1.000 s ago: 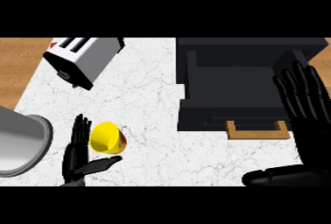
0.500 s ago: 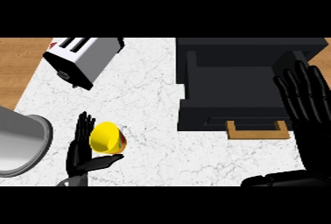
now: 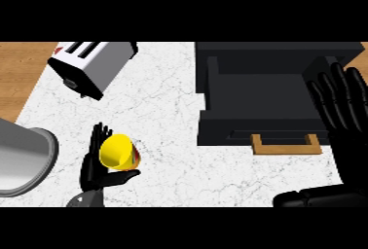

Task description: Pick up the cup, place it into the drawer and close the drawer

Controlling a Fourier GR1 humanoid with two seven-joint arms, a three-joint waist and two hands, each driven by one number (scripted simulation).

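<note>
The left hand (image 3: pixel 97 165) is still open around the yellow cup (image 3: pixel 119 152) near the counter's (image 3: pixel 165 116) front edge, ready to grip it for lifting toward the open drawer (image 3: pixel 259 104), while the right hand (image 3: pixel 345 104) rests open.

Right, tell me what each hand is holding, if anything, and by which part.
The left hand holds nothing yet; it is open against the yellow cup's outer wall, fingers behind and thumb in front. The right hand is open above the drawer, holding nothing.
</note>
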